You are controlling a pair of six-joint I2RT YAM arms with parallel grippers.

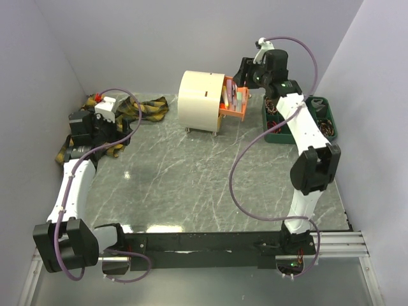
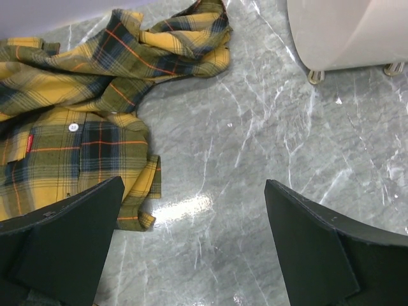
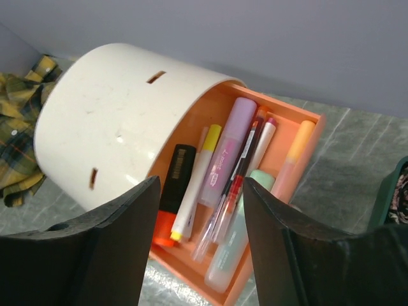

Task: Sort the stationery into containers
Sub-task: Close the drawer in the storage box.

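Note:
The cream cylindrical cabinet (image 1: 201,102) lies on its side with its orange drawer (image 1: 234,109) pulled out. In the right wrist view the drawer (image 3: 307,122) holds a black-and-orange highlighter (image 3: 174,186), a yellow-capped white pen (image 3: 195,185), a pink highlighter (image 3: 229,146), thin red pens (image 3: 245,172), a pale green highlighter (image 3: 239,250) and an orange-pink one (image 3: 293,159). My right gripper (image 3: 201,191) hovers open just above them with nothing between its fingers (image 3: 115,242). My left gripper (image 2: 194,185) is open over bare table, holding nothing. The dark green tray (image 1: 319,103) sits at the far right.
The yellow-black plaid cloth (image 2: 83,127) lies bunched at the back left, right beside my left gripper (image 1: 121,127). Coiled bands lie in the green tray (image 3: 392,191). The cabinet (image 2: 344,32) stands on small feet. Walls close in the back and both sides.

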